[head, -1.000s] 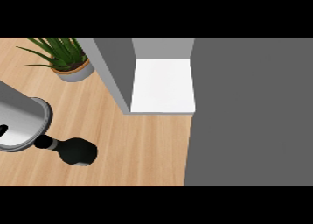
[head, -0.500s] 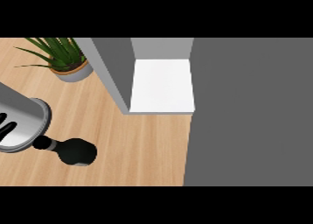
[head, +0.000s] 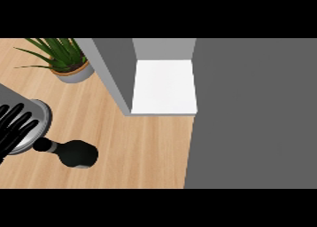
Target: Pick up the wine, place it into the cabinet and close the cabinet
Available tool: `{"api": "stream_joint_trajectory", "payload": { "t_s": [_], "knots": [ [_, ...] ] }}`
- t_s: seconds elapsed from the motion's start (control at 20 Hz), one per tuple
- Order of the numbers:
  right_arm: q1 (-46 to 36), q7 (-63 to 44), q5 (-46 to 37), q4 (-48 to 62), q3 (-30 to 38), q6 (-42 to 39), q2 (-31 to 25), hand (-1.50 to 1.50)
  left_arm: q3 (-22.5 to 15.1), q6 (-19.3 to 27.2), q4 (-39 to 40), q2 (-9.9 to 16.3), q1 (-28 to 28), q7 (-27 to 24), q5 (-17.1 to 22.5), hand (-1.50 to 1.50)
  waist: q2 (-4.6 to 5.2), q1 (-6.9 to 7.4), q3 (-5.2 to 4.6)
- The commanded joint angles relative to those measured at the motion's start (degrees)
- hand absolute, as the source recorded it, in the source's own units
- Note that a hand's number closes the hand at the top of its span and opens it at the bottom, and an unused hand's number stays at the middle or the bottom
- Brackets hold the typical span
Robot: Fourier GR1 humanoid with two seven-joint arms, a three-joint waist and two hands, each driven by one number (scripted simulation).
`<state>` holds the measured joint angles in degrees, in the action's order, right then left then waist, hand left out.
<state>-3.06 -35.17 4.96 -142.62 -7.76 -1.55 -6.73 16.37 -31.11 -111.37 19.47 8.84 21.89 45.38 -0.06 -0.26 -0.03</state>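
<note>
The wine bottle (head: pixel 76 153) is dark, almost black, and rests on the wooden counter (head: pixel 135 146) at the lower left. Its thin neck (head: pixel 46 144) points left, and the tip is in view in front of a grey-white object's round base. My left hand (head: pixel 9 133) shows at the left edge in front of the grey-white object, with its fingers straight and spread. It holds nothing, and I cannot tell whether it touches the neck. The cabinet stands open at the top centre, showing a white shelf (head: pixel 164 86) beside its grey side wall (head: pixel 114 75). My right hand is out of sight.
A potted plant (head: pixel 64 62) stands on the counter at the back left, beside the cabinet wall. A broad grey panel (head: pixel 259 115) fills the whole right side. Bare wood lies between the bottle and the shelf's front edge.
My left hand's fingers have come further into view from the left edge and now cover more of the grey-white object's base. The bottle and the cabinet have not moved.
</note>
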Motion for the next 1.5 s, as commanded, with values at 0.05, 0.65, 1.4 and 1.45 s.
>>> {"api": "stream_joint_trajectory", "payload": {
  "t_s": [0.05,0.65,1.4,1.45],
  "knots": [
    [2.21,-2.32,2.21,-6.46,1.03,0.03,0.06,-1.50,-1.52,-2.28,4.68,-6.20,-0.28,-6.40,-11.93,-1.50,0.01,-0.04,0.00],
    [6.41,0.75,6.72,-7.04,4.31,-3.44,0.38,-1.50,2.58,-8.05,22.03,-3.21,-8.29,-12.87,-14.77,-1.50,0.04,-0.32,0.05],
    [-3.87,-7.89,5.34,-8.08,5.35,-0.59,0.03,-1.50,1.20,-14.93,34.40,-5.80,-8.27,-27.57,-27.44,-1.50,0.03,-0.01,-0.03],
    [-2.57,-3.79,6.54,-3.67,6.25,-2.49,0.41,-1.50,0.21,-13.81,31.54,-6.65,-7.95,-26.60,-27.40,-1.50,0.03,0.19,0.02]
  ]
}}
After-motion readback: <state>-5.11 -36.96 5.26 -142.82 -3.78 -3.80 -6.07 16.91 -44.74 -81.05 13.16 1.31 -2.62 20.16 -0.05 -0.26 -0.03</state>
